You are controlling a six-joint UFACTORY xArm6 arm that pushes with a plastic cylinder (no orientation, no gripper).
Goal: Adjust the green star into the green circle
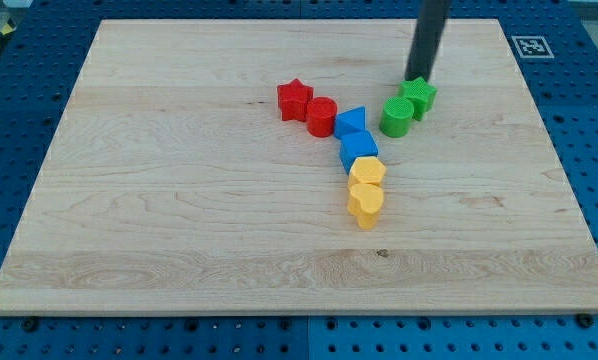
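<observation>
So the green star (419, 97) sits upper right of centre on the wooden board (179, 200), touching the green circle (397, 116) just below-left of it. My tip (416, 78) is right at the star's upper edge, looks like touching it. No hand here, just a bare rod, so nothing is grasped. Left of the greens: blue triangle (350, 122) and blue cube (358, 149), then a yellow hexagon (367, 172) and yellow heart (365, 204) trailing down. Red cylinder (321, 116) and red star (294, 99) sit further left, touching.
</observation>
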